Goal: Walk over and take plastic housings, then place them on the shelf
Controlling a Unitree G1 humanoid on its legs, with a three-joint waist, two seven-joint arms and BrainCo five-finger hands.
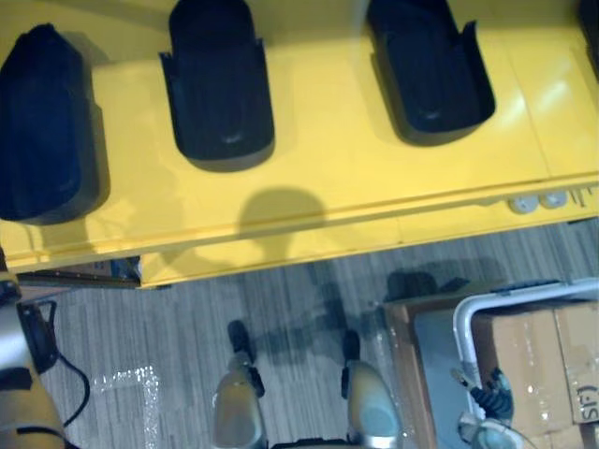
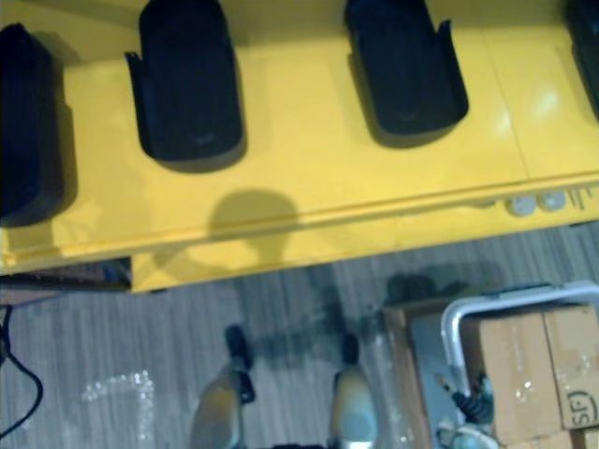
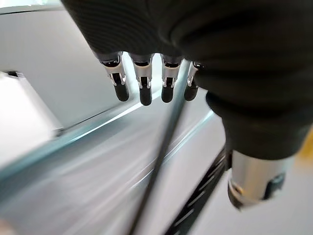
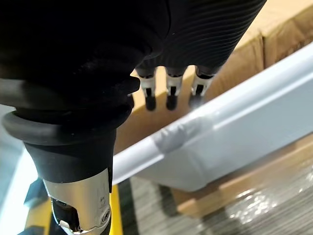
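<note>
The robot's left hand (image 3: 166,73) reaches out from under its dark ribbed cover, its silver, dark-tipped fingers (image 3: 145,90) in a loose, nearly straight row and its silver-ended thumb (image 3: 254,181) set apart from them, with nothing between them. Past the fingers lie blurred pale grey flat panels (image 3: 73,73) with bright edges, crossed by a dark slotted strip (image 3: 195,205). A small patch of yellow (image 3: 308,147) shows beside the thumb.

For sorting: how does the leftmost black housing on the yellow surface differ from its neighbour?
The leftmost housing looks rounded, without wings; its neighbour shows a hollow and raised side wings. The leftmost housing reaches nearer the yellow surface's edge than its neighbour. Both are black.
</note>
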